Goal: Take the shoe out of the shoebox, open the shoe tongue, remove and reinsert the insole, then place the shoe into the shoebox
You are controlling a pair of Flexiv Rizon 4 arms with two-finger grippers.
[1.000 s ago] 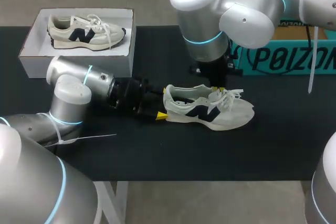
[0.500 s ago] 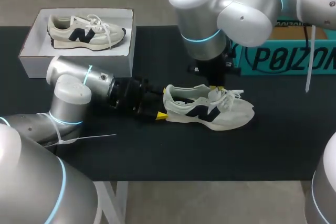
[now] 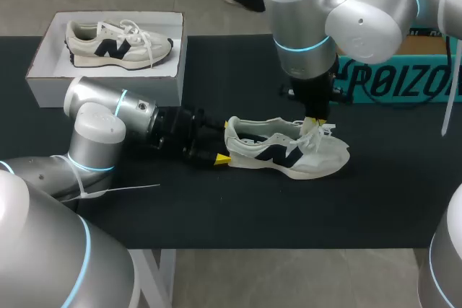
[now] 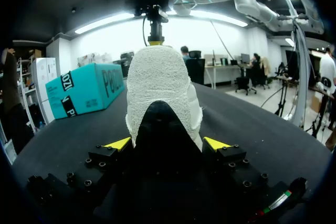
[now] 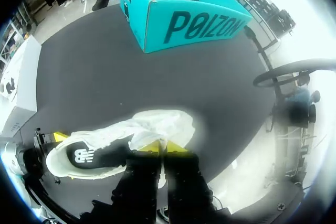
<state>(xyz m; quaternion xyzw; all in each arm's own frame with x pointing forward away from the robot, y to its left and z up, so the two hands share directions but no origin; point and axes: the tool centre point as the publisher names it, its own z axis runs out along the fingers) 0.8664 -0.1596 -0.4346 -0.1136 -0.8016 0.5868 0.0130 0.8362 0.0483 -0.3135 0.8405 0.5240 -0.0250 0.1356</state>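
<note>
Clamping the shoe's (image 3: 289, 151) heel (image 4: 157, 85), the left gripper (image 4: 167, 143) pins it to the counter (image 3: 216, 214) near the white shoebox (image 3: 43, 81). The right gripper (image 5: 163, 147) looks pinched shut on its tongue (image 3: 302, 131). Catching mostly laces (image 3: 325, 129) could lift the whole shoe or twist the heel loose.

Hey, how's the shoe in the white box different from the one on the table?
The boxed shoe lies inside the white shoebox; the shoe on the table stands on the black table, outside it. No gripper touches the boxed shoe; the shoe on the table has the left gripper shut on its heel and the right gripper at its laces. Both are pale with a dark side logo, soles down, toes pointing the same way.
</note>
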